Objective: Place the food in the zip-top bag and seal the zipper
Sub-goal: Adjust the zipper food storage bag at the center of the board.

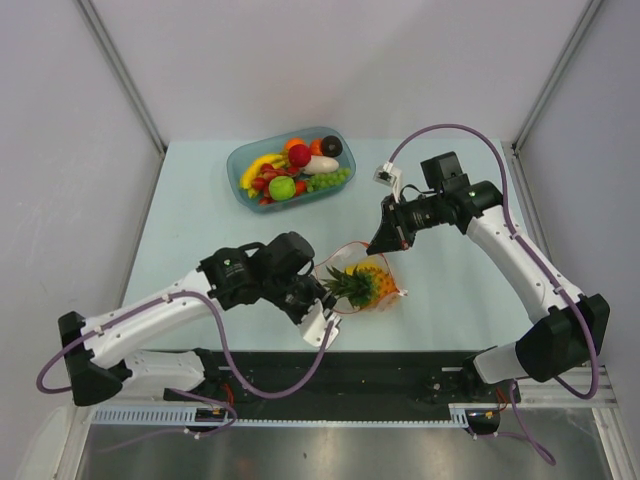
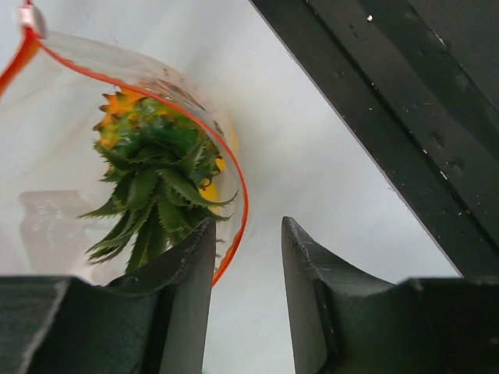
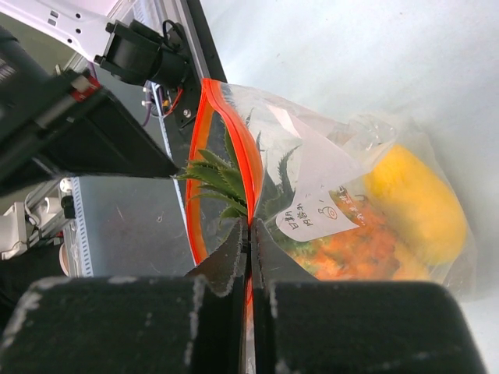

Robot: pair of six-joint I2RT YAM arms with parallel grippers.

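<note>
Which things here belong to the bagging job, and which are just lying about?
Job: zip-top bag, zipper, pineapple, mango piece inside, unbagged food, right claw pinching the zipper, open left claw.
Lying about: teal tray, paper label in the bag.

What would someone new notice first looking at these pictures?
The pineapple lies partly inside the zip-top bag at the front middle of the table, green leaves poking out of the mouth toward the open left gripper. The right gripper pinches the red-orange zipper. At the far edge, a teal tray holds bright toy fruit.
</note>
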